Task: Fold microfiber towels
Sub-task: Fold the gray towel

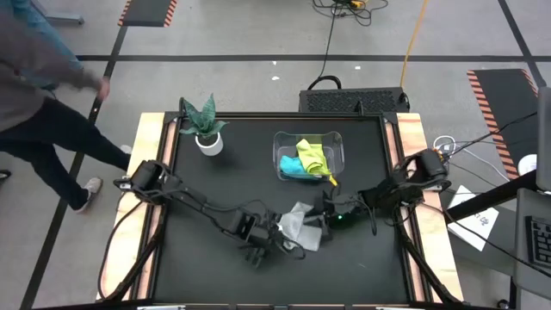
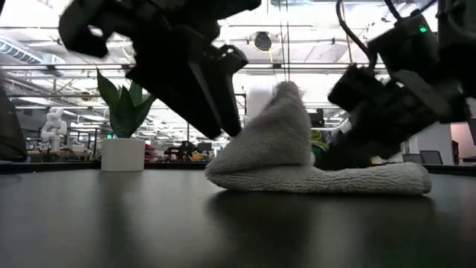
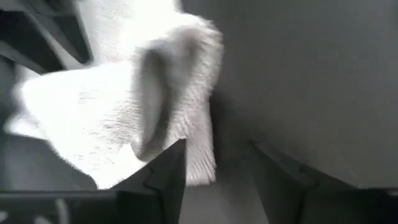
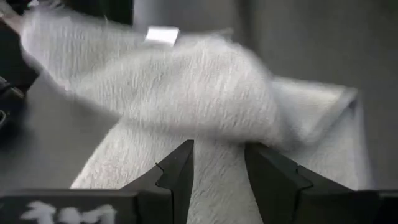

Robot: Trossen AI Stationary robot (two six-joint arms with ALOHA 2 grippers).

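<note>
Near the front centre of the black table (image 1: 215,146), both arms reach inward and low toward the light grey towel (image 1: 301,226). The left gripper (image 1: 267,244) sits at the towel's left edge with its arm stretched across from the table's left side. In the left wrist view its fingers (image 3: 168,177) stand apart with bare table between them; the towel's raised fold lies just beside one finger, and nothing is clamped. The right gripper (image 1: 331,217) sits at the towel's right edge, its arm bent in from the right side. In the right wrist view its fingers (image 4: 180,171) stand apart, with the grey cloth spread ahead of and beneath the tips; whether cloth is pinched between them cannot be told.

In the low view the towel lies partly flat on the table with one section humped upward between the two grippers.

Beyond the fingers, well apart from the towel, a clear plastic bin (image 1: 336,142) holds the yellow-green towel (image 1: 312,156) and the teal blue towel (image 1: 291,165). A potted plant (image 1: 207,129) stands toward the back left. A person (image 1: 39,103) stands on the floor past the table's left corner.
</note>
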